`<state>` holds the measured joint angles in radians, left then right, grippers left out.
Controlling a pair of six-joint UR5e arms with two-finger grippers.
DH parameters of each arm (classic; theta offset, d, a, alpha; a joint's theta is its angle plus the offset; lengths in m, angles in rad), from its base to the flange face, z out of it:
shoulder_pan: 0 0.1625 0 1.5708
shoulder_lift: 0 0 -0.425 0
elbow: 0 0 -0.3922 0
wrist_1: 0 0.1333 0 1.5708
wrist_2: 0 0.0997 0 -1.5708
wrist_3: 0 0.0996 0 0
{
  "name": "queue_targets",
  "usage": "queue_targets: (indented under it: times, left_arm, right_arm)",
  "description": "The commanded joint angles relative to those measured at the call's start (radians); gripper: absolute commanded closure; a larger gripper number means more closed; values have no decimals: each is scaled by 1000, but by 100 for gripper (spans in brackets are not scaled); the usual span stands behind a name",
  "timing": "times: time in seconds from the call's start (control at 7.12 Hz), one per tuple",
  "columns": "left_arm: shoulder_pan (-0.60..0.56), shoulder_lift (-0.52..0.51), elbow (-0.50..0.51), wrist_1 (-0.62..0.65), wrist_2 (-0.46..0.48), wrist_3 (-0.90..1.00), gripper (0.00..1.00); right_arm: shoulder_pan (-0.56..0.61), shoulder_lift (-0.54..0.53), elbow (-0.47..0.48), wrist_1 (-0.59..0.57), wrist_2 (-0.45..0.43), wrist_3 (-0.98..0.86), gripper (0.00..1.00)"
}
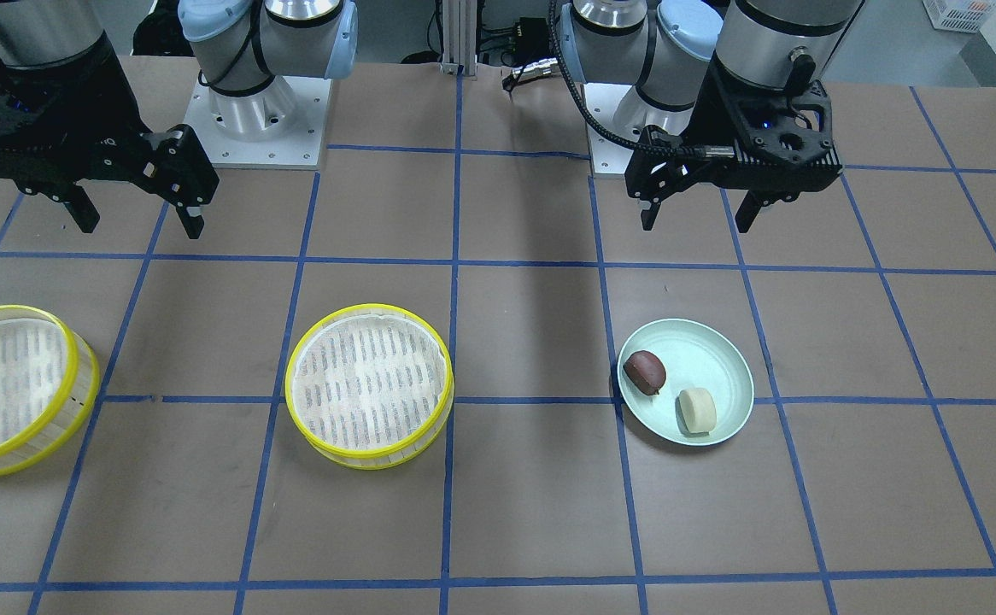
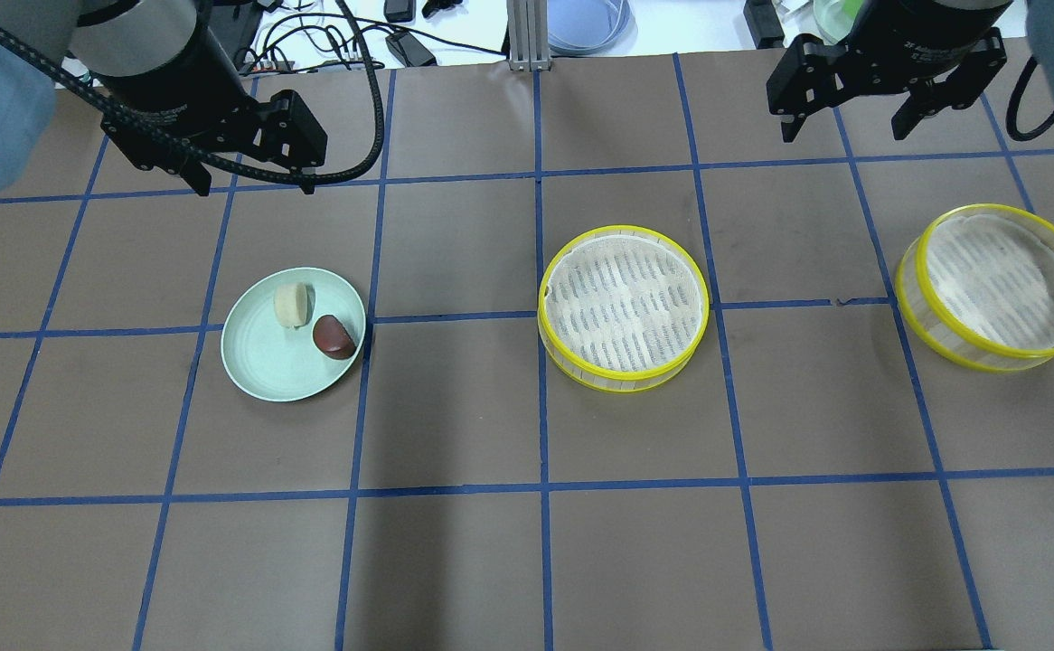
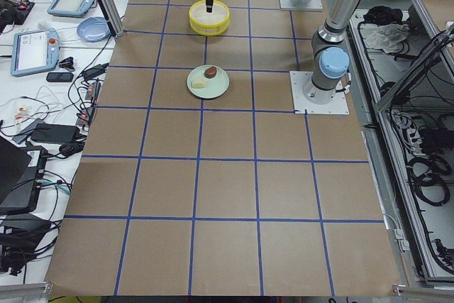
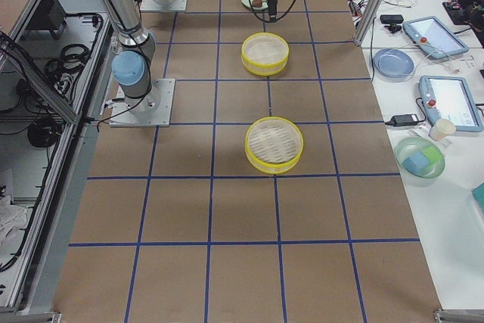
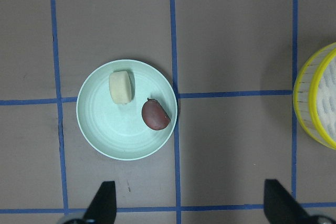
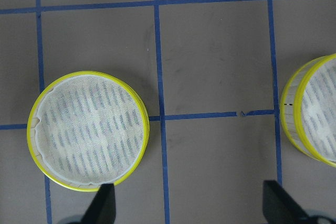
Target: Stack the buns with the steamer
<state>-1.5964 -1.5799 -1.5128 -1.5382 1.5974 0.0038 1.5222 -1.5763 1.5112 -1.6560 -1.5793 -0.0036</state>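
Surface: a brown paper-covered surface with a grid of blue tape lines carried everything.
Plate: a round mint-green plate lay flat on the left arm's side, straddling a tape line.
Dark bun: and there it was, the dark reddish-brown rounded bun, on the plate near the rim that faced the middle of the surface.
Cream bun: the pale cream rounded bun sat just beside it on the same plate, the two close but not clearly touching.
Left fingers: the left fingers were spread wide with nothing between them, high over the surface on the robot's side of the plate. From the left wrist view both buns lay well ahead of the tips, the dark one between the two finger lines, with no contact at all.
Middle steamer: a round yellow-rimmed steamer basket with a pale slatted floor stood near the centre, well apart from the plate.
Far steamer: a second yellow-rimmed steamer basket stood at the right arm's end.
Right fingers: the right fingers were also wide, gripping nothing, above the surface. The two steamers lay ahead on either side, and the buns were far across the surface.
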Motion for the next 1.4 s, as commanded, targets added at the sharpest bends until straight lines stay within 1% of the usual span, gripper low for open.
queue_targets:
  times: [0.0,0.14,0.28,0.42,0.56,0.7,0.84,0.98,1.12,1.26]
  left_arm:
    - [54,-55,-24,10,4,63,0]
    - [103,-83,-65,83,3,73,0]
    - [169,-98,-113,89,3,70,0]
    - [220,-142,-174,133,4,68,0]
    - [222,-190,-219,248,3,64,0]
    - [222,-248,-233,324,1,62,0]
    - [223,-293,-234,340,1,61,0]
    - [222,-327,-234,343,-7,55,0]
    - [223,-350,-236,377,-42,48,0]
    - [223,-386,-236,410,-43,32,1]
  right_arm:
    - [7,-2,-5,10,8,1,0]
    - [10,4,-5,13,9,1,0]
    - [0,12,7,15,-7,-15,0]
    - [-20,15,9,7,-23,-124,0]
    - [-77,16,20,18,-90,-174,0]
    - [-149,15,44,18,-100,-269,0]
    - [-236,18,64,15,-102,-400,0]
    - [-348,39,96,7,-90,-521,0]
    - [-423,100,106,-55,-77,-620,0]
    - [-475,164,109,-135,-79,-697,0]
